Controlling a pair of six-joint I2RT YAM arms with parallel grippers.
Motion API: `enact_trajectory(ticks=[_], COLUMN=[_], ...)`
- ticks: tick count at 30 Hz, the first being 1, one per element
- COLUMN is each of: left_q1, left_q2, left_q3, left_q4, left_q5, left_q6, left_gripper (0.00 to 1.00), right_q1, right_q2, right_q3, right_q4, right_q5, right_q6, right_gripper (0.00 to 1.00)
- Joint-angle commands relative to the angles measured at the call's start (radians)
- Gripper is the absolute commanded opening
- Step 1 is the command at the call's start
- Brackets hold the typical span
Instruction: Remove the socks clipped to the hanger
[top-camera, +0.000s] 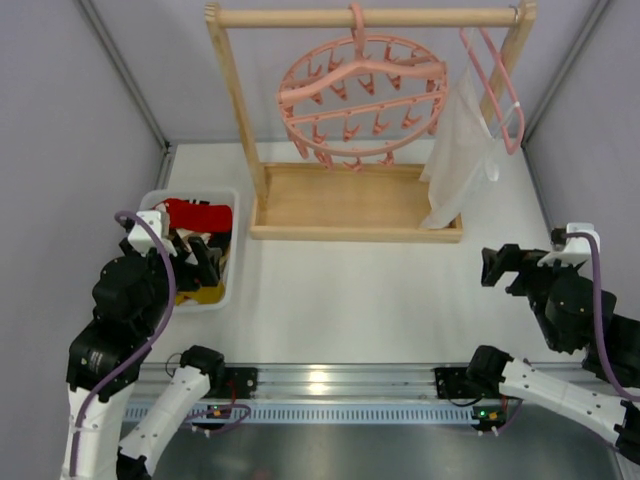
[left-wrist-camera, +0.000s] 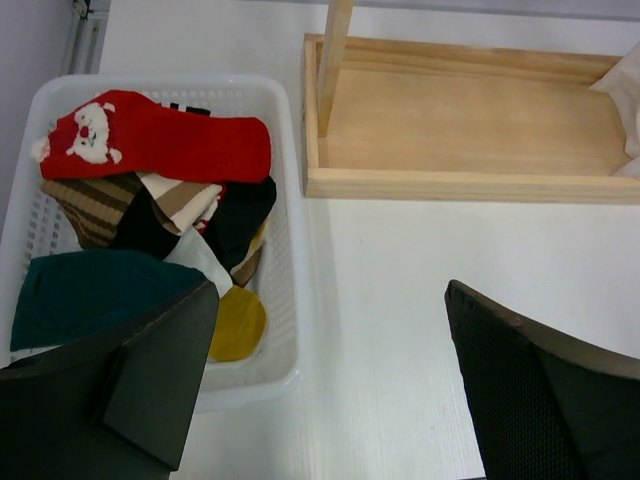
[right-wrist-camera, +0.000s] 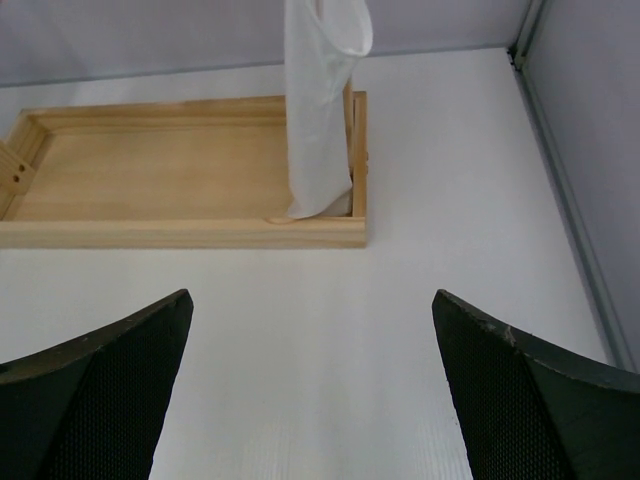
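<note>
— Hands?
— I've got the left gripper (left-wrist-camera: 326, 320) and right gripper (right-wrist-camera: 312, 310) both spread wide, holding nothing.
— And the socks (left-wrist-camera: 150, 140)?
— Piled in the white basket (left-wrist-camera: 286, 250) at nine o'clock. The hanger (top-camera: 284, 98) hangs from the wooden rack (top-camera: 370, 17) at twelve. White table (top-camera: 350, 300), grey walls (top-camera: 60, 120).

My 2 arms, left arm (top-camera: 120, 330) and right arm (top-camera: 570, 320): white link shells, black joint housings. 1 purple cable (top-camera: 170, 285) loops over each wrist, beside a white camera block (top-camera: 150, 224). Left gripper (left-wrist-camera: 330, 300) and right gripper (right-wrist-camera: 312, 300): matte black fingers (right-wrist-camera: 520, 400), mesh-textured faces. Bases at 6 o'clock on a silver rail (top-camera: 330, 385); green LED (top-camera: 483, 412) by the right base.
</note>
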Motion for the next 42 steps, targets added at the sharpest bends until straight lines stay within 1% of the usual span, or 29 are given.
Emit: enact_trajectory(ticks=[1, 6, 16, 42], left_q1=[-0.004, -0.004, -0.004, -0.005], left_q2=[-0.035, -0.083, -0.117, -0.103], left_q3=[-0.031, -0.067, -0.085, -0.090], left_q4=[-0.005, -0.001, -0.001, 0.015], left_q5=[-0.007, -0.002, -0.025, -0.033], left_q6=[-0.007, -0.017, -0.019, -0.027], left_gripper=[0.99, 0.98, 0.98, 0.99], right_q1=[-0.011, -0.011, -0.011, -0.011], right_q2=[-0.008, -0.005, 0.008, -0.013], right_q3=[0.056, 0.054, 0.042, 0.039], right_q4=[-0.137, -0.131, -0.125, -0.125], right_q5=[0.057, 0.032, 0.017, 0.000], right_q6=[0.008, -0.001, 0.014, 0.018], right_gripper=[0.99, 0.99, 0.99, 1.00])
